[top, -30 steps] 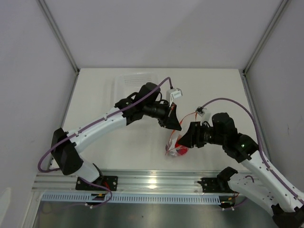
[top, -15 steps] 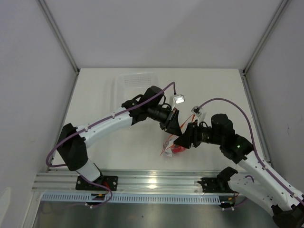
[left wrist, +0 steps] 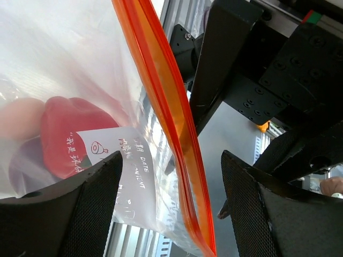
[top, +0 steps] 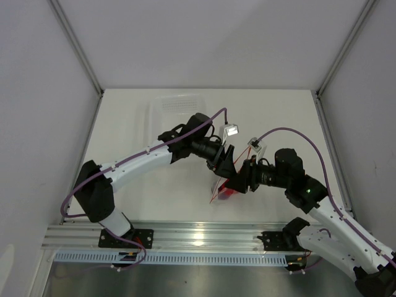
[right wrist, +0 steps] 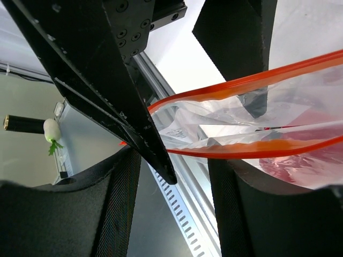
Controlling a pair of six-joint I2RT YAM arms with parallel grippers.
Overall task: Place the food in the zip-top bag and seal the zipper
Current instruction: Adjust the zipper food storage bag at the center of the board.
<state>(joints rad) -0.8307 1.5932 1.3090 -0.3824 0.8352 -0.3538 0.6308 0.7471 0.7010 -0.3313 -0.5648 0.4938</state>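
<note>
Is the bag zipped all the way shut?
No, the two orange strips of the zipper stand apart, leaving the mouth of the zip-top bag open.

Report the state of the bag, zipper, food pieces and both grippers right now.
zip-top bag: loaded, all three pieces inside.
zipper: unsealed; its two orange strips stand apart in the right wrist view.
red pepper: in the bag.
peach ball: in the bag.
purple piece: in the bag.
left gripper: open, zipper edge between its fingers.
right gripper: open, at the bag's mouth.
</note>
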